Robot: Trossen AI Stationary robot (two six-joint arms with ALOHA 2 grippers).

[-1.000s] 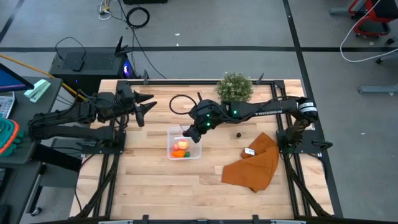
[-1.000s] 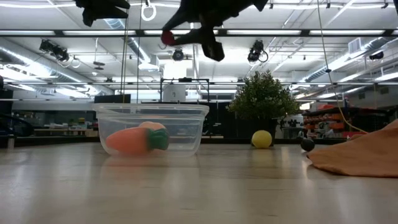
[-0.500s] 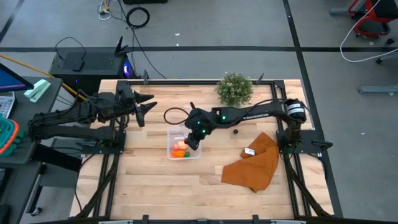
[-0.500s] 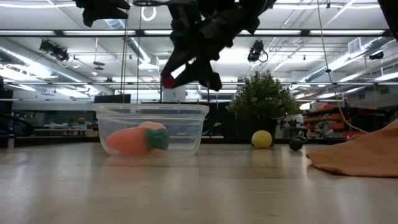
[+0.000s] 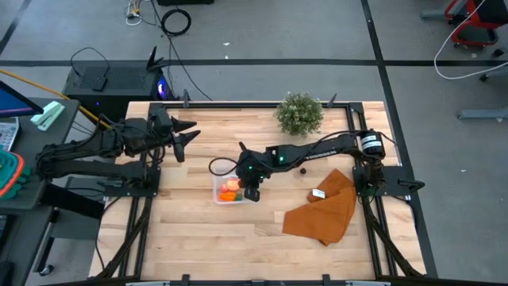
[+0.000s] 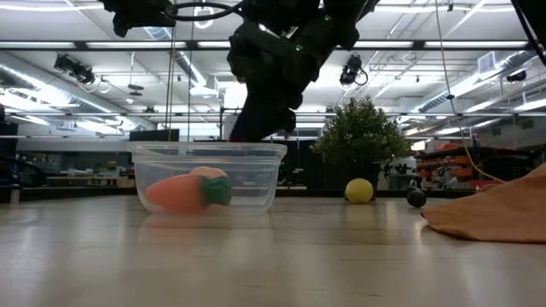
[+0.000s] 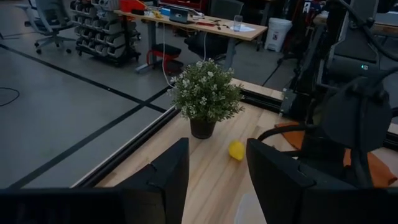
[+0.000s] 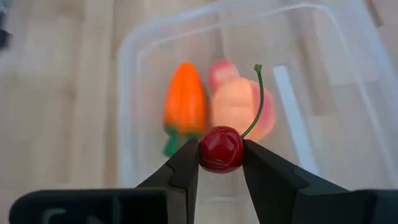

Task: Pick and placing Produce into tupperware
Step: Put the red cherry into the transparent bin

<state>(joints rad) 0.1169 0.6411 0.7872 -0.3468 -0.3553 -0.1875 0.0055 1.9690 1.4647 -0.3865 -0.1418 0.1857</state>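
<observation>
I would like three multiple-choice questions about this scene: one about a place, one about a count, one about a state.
1. Where is the lemon?
A. in the container
B. on the table beside the potted plant
C. on the cloth

2. How many produce pieces lie inside the clear container?
A. two
B. none
C. four

3. What is the right tool doing?
A. hanging open and empty
B. gripping the carrot
C. gripping a red cherry above the container

Answers:
1 B, the low view shows it on the wood near the plant.
2 A, only the carrot and the apple lie there.
3 C, both fingers press the cherry.
</observation>
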